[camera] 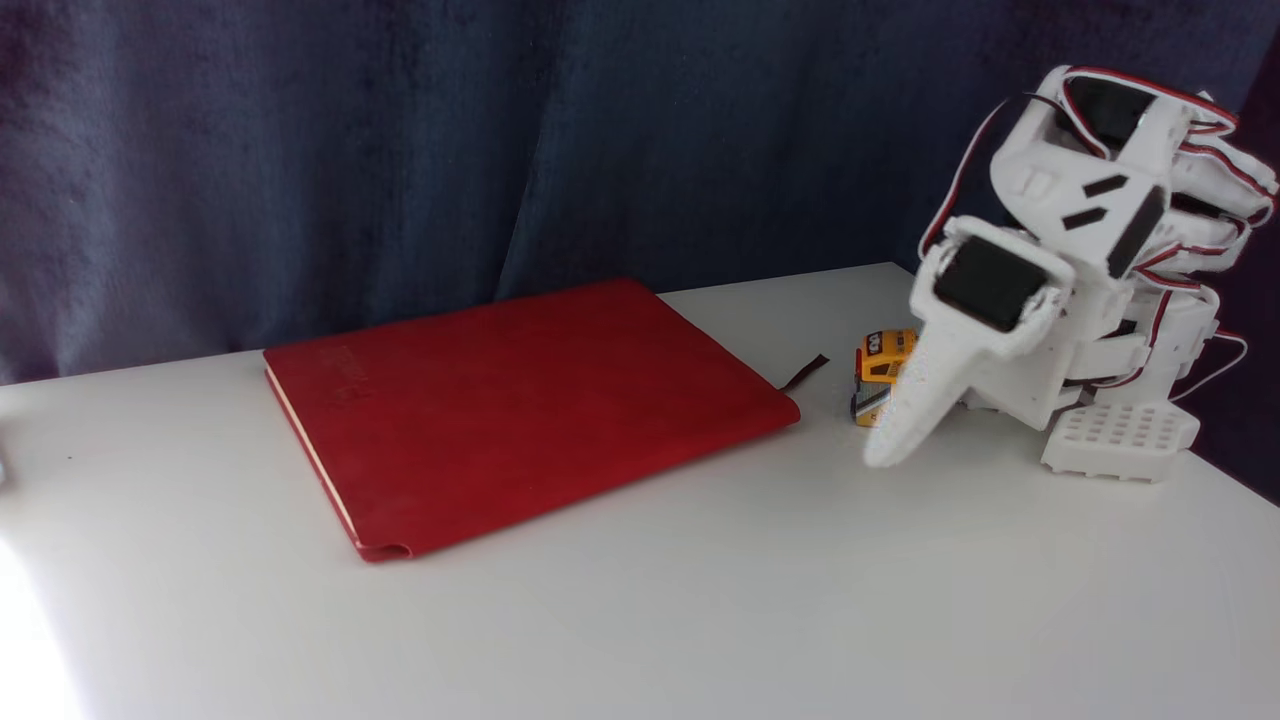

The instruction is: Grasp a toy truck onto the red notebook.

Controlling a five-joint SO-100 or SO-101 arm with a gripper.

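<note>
Just a plain white table (620, 620) with a dark blue curtain (400, 130) hanging behind it, kinda velvety with soft folds. Bright glare washes out the table's lower left corner.

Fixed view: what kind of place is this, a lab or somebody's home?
Probably a home or hobby desk: a plain white table, a dark curtain as backdrop, and a small white arm beside a notebook and toy truck.

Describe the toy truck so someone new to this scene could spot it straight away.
Start at the big red notebook on the white table, then look right past its ribbon. The toy truck sits there, partly behind the white end effector: the lone small yellow-orange item.
</note>
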